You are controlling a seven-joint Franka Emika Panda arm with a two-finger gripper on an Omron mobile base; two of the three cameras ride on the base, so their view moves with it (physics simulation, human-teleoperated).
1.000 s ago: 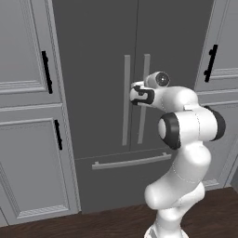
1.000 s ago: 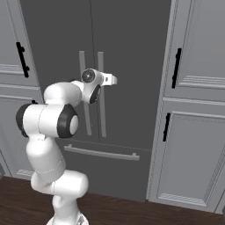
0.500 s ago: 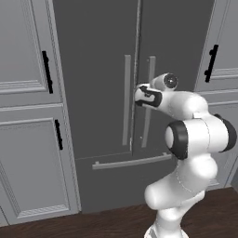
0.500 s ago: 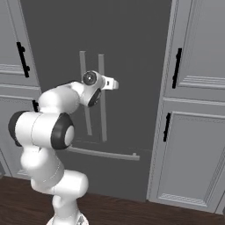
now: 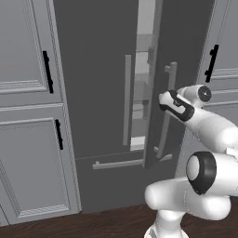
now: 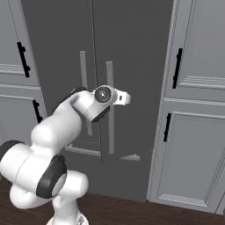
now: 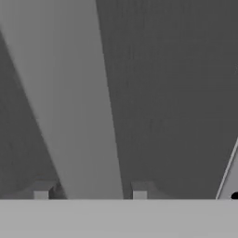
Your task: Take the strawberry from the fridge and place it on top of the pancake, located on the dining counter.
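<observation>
The dark grey fridge (image 5: 100, 69) fills the middle of both base views, and its right door stands ajar. Through the gap, pale shelves (image 5: 138, 111) show inside. My gripper (image 5: 166, 100) is open around the right door's vertical bar handle (image 5: 162, 130) at about mid height. In the hand view the pale handle (image 7: 69, 93) runs between my two fingertips (image 7: 41, 193), with the gripper (image 7: 90, 194) straddling it. From the right base view the handle (image 6: 110, 132) runs down behind my wrist. The strawberry is hidden, and the pancake and the dining counter are out of view.
Light grey panelled cabinets with black handles flank the fridge on the left (image 5: 28, 93) and on the right (image 6: 193, 110). The left door's handle (image 5: 126, 102) and the bottom drawer's bar (image 5: 118, 163) lie close by. Dark wood floor (image 5: 93, 223) runs below.
The right fridge door has swung out from shut to ajar, uncovering a strip of shelves. My hand has come back toward the base with the handle.
</observation>
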